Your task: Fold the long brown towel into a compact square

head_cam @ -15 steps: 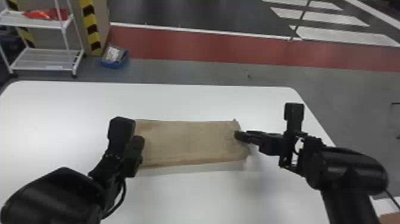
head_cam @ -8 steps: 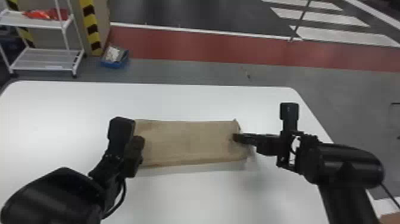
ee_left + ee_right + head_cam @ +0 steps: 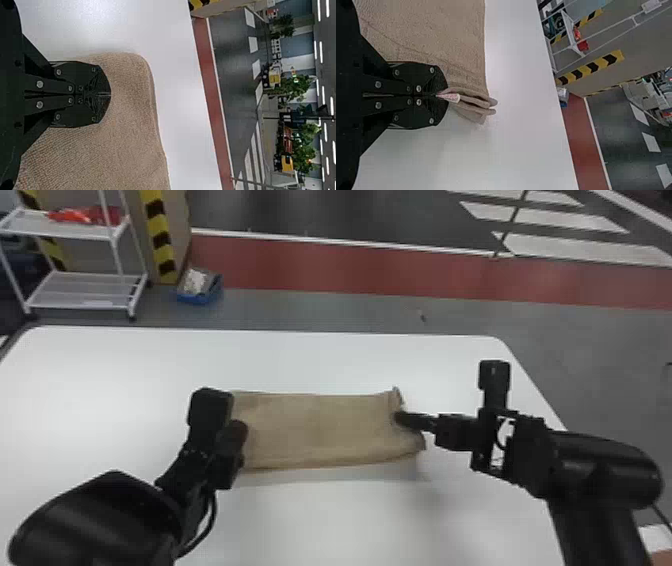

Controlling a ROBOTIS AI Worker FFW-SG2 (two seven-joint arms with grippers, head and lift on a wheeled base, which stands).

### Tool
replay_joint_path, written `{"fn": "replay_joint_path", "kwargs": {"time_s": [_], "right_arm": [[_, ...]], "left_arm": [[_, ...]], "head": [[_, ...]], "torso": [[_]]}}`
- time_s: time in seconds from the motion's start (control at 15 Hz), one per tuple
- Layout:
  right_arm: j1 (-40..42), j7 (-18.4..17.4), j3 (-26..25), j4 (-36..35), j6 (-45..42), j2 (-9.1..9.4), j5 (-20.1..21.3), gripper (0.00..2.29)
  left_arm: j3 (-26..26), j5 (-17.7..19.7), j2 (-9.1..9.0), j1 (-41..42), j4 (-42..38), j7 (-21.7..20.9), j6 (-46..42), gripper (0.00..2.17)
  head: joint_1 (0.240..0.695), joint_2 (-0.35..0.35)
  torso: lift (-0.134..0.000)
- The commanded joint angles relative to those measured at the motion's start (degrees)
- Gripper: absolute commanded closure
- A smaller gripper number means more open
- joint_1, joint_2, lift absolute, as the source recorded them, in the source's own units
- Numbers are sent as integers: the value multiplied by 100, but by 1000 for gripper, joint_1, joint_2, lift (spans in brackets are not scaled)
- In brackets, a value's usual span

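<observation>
Beyond the white table [image 3: 125, 380], a grey floor crossed by a red band [image 3: 350, 267] is observed, with a white shelf rack [image 3: 82, 306] and a blue bin [image 3: 202, 297] sited far left. The brown towel [image 3: 320, 430] is laid on the table in layers. Its right end is clenched by the right gripper [image 3: 400, 419]; the left gripper [image 3: 227, 457] is seen closed over its left end.

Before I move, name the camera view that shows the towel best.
The head view: it shows the towel almost end to end. The left wrist view gives one rounded corner beyond the left hand; the right wrist view gives the stacked layers and pale tag at the right hand.
</observation>
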Motion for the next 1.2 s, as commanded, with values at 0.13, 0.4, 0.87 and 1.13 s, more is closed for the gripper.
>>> {"fn": "replay_joint_path", "kwargs": {"time_s": [0.13,0.4,0.87,1.13], "right_arm": [[121,-36,-125,-690,282,-44,-753,1295],[59,-150,-2,-981,563,18,-1210,1295],[156,-212,-433,-1183,563,-17,-1500,1295],[15,-212,-837,-954,545,-237,-1614,1295]], "left_arm": [[-71,0,-50,-2,0,-8,46,2142],[-405,9,-200,-89,35,-8,46,2142],[-238,62,-112,192,-993,35,-165,2145],[-45,-61,161,262,-800,-316,-165,2145]], "head": [[695,-169],[695,-162],[695,-187],[695,-209]], "torso": [[-124],[-124],[-124],[-124]]}}
